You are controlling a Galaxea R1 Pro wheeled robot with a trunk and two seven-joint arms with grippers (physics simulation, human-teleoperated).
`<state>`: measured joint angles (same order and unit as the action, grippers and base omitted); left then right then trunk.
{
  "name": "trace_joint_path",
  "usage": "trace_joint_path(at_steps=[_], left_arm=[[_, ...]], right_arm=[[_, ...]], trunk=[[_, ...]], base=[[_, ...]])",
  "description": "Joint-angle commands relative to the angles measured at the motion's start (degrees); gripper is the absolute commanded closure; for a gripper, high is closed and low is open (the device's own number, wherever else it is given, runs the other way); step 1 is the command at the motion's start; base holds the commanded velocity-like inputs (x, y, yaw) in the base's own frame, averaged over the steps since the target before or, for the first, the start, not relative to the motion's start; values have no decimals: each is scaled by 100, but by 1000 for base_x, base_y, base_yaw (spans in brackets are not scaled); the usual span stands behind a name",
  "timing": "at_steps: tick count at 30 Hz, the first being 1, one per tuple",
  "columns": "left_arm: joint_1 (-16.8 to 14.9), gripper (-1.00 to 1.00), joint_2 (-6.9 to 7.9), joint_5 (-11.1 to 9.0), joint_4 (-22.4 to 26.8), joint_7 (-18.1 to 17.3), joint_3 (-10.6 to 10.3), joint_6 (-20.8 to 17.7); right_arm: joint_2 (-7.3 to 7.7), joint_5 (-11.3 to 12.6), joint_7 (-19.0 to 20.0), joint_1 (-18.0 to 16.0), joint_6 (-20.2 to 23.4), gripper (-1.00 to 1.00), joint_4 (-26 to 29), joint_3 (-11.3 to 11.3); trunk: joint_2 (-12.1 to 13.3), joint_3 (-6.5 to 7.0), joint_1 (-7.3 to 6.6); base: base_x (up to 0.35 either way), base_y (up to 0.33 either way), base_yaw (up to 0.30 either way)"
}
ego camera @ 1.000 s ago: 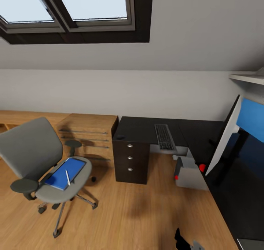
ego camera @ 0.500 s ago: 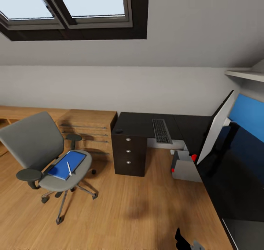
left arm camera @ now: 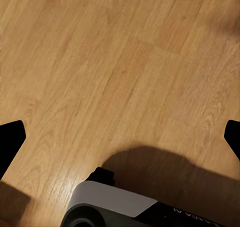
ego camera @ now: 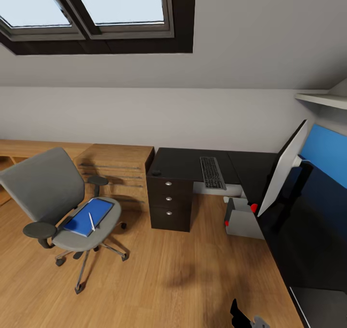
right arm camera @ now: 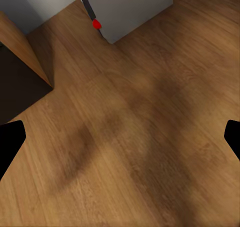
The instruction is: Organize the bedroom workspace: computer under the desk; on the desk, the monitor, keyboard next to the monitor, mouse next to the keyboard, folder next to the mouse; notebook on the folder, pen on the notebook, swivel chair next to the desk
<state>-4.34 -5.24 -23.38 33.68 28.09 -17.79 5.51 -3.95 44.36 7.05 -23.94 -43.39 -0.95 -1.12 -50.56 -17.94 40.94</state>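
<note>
The grey swivel chair [ego camera: 53,193] stands on the floor left of the desk [ego camera: 180,162], apart from it. On its seat lies the blue folder [ego camera: 86,217] with the white pen [ego camera: 91,221] on top. The keyboard [ego camera: 212,172] and the small dark mouse [ego camera: 155,172] rest on the black desktop. The monitor [ego camera: 282,174] stands edge-on on the desk's right wing. Below the desk sits the grey computer [ego camera: 243,220], also seen up close [right arm camera: 130,7]. A dark grey notebook [ego camera: 320,308] lies at the desk's near end. Over bare floor, my left gripper [left arm camera: 120,139] and right gripper [right arm camera: 120,142] are open.
A light-wood chest of drawers [ego camera: 118,169] stands between chair and desk. A blue wall panel [ego camera: 327,154] and a shelf [ego camera: 323,99] are behind the monitor. Wooden floor [ego camera: 183,270] stretches between chair and desk. My base [left arm camera: 125,207] shows under the left wrist.
The whole head view has shifted a little, as if the camera drew back, then held still. The chair, folder, pen and desk things have not moved.
</note>
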Motion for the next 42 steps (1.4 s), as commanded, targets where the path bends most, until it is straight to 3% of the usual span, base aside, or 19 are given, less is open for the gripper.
trace_joint_path(at_steps=[1,23,29,31,32,35,38,39,42], left_arm=[[-6,-100,5,-61,-2,38,-41,38],[-6,-100,14,-69,-2,38,-37,38],[-6,-100,14,-70,-2,43,-38,39],[-6,-100,14,-67,-2,48,-39,40],[-6,-100,16,-63,-2,56,-35,44],[-6,-100,44,-62,-2,72,-30,46],[-6,-100,64,-62,-2,77,-26,46],[-6,-100,71,-61,-2,79,-25,46],[-6,-100,78,-61,3,80,-24,46]], right_arm=[[-1,55,59,-6,-20,-100,-10,-11],[-20,56,90,-6,-183,-100,130,6],[13,5,44,-6,-220,-100,1437,13],[16,-116,-40,-6,-175,-100,1873,11],[23,-404,-443,-11,51,-100,2346,3],[30,-954,-1269,-13,695,-100,3161,3],[30,-1344,-1837,-12,1404,-100,3825,-4],[31,-1550,-2151,-8,1933,-100,4241,-6],[36,-1758,-2521,18,2839,-100,4818,-13]], trunk=[[36,12,-22],[919,406,-505],[1159,514,-637],[1240,550,-681],[1280,568,-703],[1400,622,-769],[1520,676,-835],[1561,694,-857],[1681,748,-922]], base=[[0,0,0],[0,0,0],[0,0,0],[0,0,0],[0,0,0],[0,0,0],[0,0,0],[0,0,0],[0,0,0]])
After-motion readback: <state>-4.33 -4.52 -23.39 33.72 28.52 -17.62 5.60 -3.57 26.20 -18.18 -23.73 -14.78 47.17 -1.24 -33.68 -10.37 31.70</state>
